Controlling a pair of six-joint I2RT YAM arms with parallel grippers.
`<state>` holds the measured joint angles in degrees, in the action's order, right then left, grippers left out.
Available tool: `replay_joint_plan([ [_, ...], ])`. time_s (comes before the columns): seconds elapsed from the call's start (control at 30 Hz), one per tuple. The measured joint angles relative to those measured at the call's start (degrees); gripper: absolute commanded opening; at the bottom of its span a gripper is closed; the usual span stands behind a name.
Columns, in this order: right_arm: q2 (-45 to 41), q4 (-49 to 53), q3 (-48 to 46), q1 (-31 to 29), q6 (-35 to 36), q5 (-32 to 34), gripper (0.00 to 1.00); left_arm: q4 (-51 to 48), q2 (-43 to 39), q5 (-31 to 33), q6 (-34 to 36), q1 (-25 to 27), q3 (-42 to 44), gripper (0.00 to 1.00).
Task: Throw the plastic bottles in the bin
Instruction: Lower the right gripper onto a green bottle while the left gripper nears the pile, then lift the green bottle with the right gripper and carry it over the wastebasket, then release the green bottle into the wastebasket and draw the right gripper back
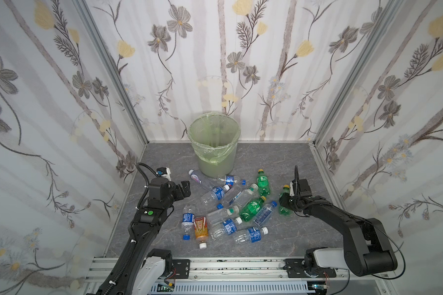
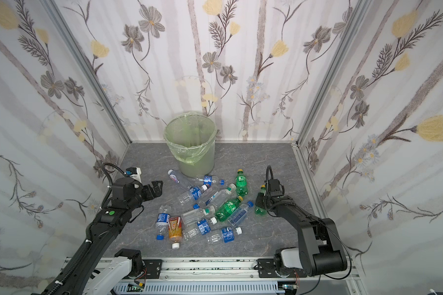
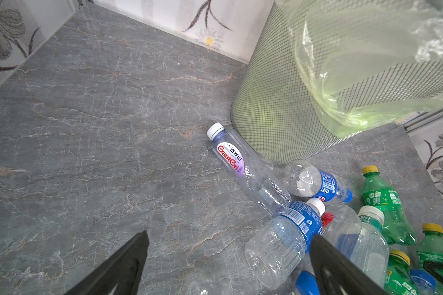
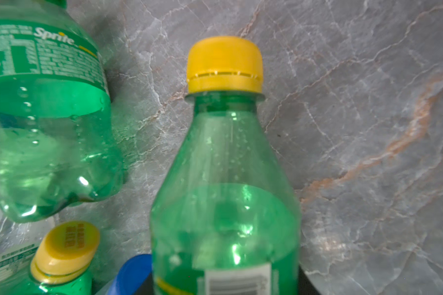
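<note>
Right gripper (image 1: 284, 200), black with two fingers, is clamped on a green plastic bottle with a yellow cap (image 1: 284, 211). This is at the right edge of the bottle pile, right of centre in both top views. The cap pokes out above the jaws and the base shows below them. From the right wrist camera the same green plastic bottle (image 4: 223, 178) fills the middle of the picture, its neck and cap pointing away over the grey marbled tabletop (image 4: 368, 102). I cannot tell whether the bottle is off the table.

Left gripper (image 1: 186, 189) hovers at the left of the pile with its fingers (image 3: 136, 255) spread wide apart. A clear bottle with a blue label and white cap (image 3: 284, 242) lies just beside one finger.

The other plastic bottles (image 1: 218, 192) lie scattered on their sides in the lower middle of both top views. Most are clear with blue labels, and two more are green with yellow caps. An amber bottle with an orange label (image 1: 200, 228) lies at the pile's lower left.

The round pale-green mesh bin (image 1: 216, 163) is lined with a thin green bag (image 1: 210, 149) folded over its rim. It stands upright above the pile, at the centre of the frame near the back wall. A clear bottle with a purple-and-red label (image 3: 241, 166) lies just beside its foot.
</note>
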<state>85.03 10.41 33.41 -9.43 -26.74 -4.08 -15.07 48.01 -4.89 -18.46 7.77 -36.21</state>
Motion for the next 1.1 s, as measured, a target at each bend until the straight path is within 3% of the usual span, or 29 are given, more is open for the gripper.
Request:
replay_joint_plan([
  [0.17,-12.83,-0.5,0.46,-1.05,2.27,-1.31,0.31,0.0,-0.57,0.2,-1.53,0.0,1.14,1.0],
  [0.37,-30.88,-6.43,4.37,-2.78,4.48,-9.16,0.33,-0.15,-0.59,0.42,-3.37,-0.11,1.84,1.0],
  [0.47,-36.02,-11.23,6.49,-3.89,4.85,-13.27,0.34,-0.17,-0.61,0.59,-4.04,-0.11,1.84,1.0],
  [0.57,-35.74,-14.8,10.78,-5.6,4.94,-17.18,0.35,-0.44,-0.28,1.05,-4.37,-0.11,1.84,1.0],
  [0.7,-26.58,-18.08,21.18,-11.04,5.53,-18.36,0.38,-1.7,0.13,1.68,-5.05,-0.11,1.84,1.0],
  [0.8,-12.61,-18.38,34.42,-15.78,6.86,-18.71,0.37,-1.86,0.85,1.66,-5.42,-0.11,1.84,1.0],
  [0.83,-6.95,-18.75,40.13,-16.96,7.19,-18.69,0.4,-1.92,1.44,1.66,-5.62,-0.09,1.84,1.0],
  [0.9,6.1,-16.87,53.59,-18.91,7.39,-18.71,0.66,-2.45,2.19,1.73,-5.88,-0.09,1.81,1.0],
  [0.97,18.43,-12.61,67.91,-19.93,7.65,-18.29,0.78,-2.69,2.23,1.88,-6.23,-0.04,1.77,1.0],
  [1.03,28.35,-7.69,80.08,-20.61,7.78,-17.79,0.82,-2.75,1.9,1.9,-6.82,-0.04,1.7,1.0],
  [1.1,32.81,-2.69,85.13,-20.79,7.76,-17.62,0.84,-2.82,1.53,1.9,-7.3,-0.04,1.7,1.0],
])
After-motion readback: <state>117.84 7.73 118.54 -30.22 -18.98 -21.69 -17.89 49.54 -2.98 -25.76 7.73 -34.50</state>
